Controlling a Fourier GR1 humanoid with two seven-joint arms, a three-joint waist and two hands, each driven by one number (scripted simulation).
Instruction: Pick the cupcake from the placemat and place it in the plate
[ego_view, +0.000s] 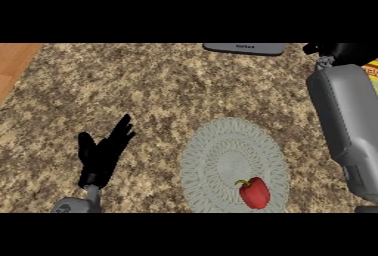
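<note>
A round, pale grey lacy placemat (221, 160) lies on the speckled counter at centre right. A red bell pepper (254, 193) with a green stem rests on its lower right part. No cupcake shows in the head view. My left hand (101, 152) stands open at the lower left with fingers up, well left of the placemat and touching nothing. My right forearm (345, 125) runs up the right side. Only a black part of my right hand (345, 50) shows at the top right corner, and whatever it holds is hidden.
A flat grey object (244, 48) lies at the counter's far edge, top centre. A yellow sliver (371, 70) shows at the right edge behind the right forearm. Wooden surface (16, 57) borders the counter at the top left.
</note>
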